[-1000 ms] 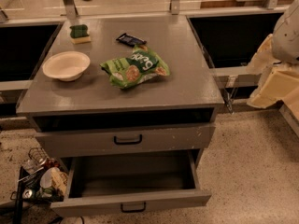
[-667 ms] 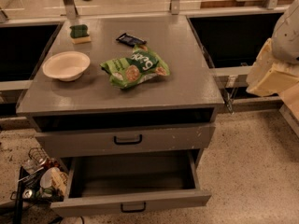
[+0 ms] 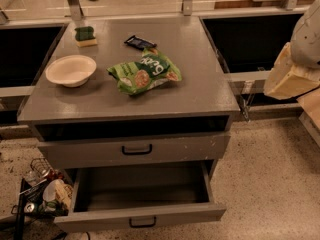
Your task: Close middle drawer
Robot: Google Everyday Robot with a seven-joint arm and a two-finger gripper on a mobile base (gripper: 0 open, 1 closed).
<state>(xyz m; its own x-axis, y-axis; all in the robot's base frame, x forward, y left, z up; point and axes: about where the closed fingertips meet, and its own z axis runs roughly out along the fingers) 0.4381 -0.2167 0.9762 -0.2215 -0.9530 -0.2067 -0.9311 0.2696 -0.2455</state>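
Little has been altered in the last second: far left of the gripper, the bowl and chip bag are left as they were, and the middle drawer, lower and to the gripper's left, is seen pulled out as far as before. Only the gripper, held at the right edge well apart from the cabinet, has been closed, so the closing push is judged not yet begun. The drawer is seen as wide, deep and grey, with a low front panel and a small black centre handle, below the taller-fronted drawer. The gripper is pressed together.
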